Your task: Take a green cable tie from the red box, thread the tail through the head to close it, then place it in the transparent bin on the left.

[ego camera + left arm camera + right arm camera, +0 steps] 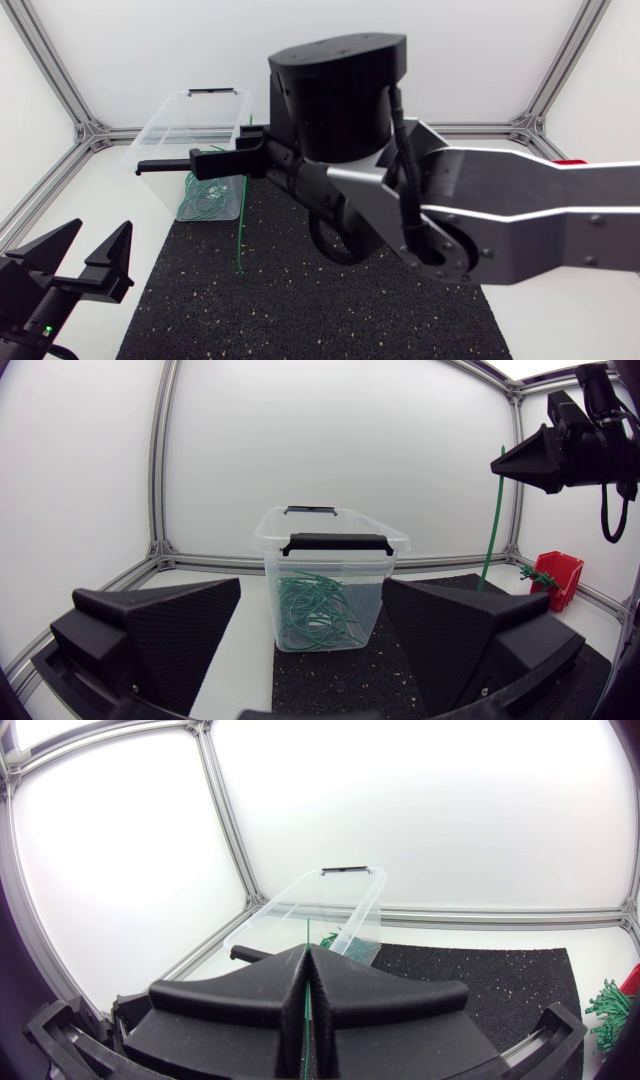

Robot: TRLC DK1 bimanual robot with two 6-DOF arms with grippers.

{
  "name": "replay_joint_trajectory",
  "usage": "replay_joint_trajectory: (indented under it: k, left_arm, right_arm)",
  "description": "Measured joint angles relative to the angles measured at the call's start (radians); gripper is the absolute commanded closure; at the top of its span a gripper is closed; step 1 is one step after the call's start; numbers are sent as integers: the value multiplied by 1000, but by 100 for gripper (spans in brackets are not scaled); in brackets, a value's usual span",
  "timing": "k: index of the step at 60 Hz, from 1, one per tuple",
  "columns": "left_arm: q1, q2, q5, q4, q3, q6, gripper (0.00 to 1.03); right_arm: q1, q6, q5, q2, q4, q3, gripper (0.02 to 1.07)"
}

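Note:
My right gripper (252, 150) is shut on a green cable tie (240, 235) that hangs straight down beside the near end of the transparent bin (160, 120). In the left wrist view that gripper (515, 460) is high up, with the tie (490, 525) dangling towards the black mat. The right wrist view shows its fingers (260, 990) pressed together on the thin tie (303, 1025), with the bin (340, 905) ahead. Several green ties (315, 610) lie in the bin (330, 535). The red box (555, 575) stands far right. My left gripper (103, 228) is open and apart from all of this.
A black speckled mat (320, 310) covers the middle of the table. The bin has black handles (335, 543) at both ends. Green ties (610, 1005) lie in the red box (633, 978). An aluminium frame (90, 135) runs round the table.

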Motion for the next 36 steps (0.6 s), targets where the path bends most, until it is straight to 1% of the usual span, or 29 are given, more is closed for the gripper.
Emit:
replay_joint_trajectory:
  k: [12, 28, 36]
  left_arm:
    - [-2, 0, -2, 0, 0, 0, 4]
    - [-6, 0, -3, -1, 0, 0, 4]
    - [-6, 0, -3, -1, 0, 0, 4]
  right_arm:
    - [-4, 0, -4, -21, 13, -150, 101]
    - [-76, -9, -4, -216, 13, -356, 101]
    - [-101, -17, -5, -272, 13, -460, 101]
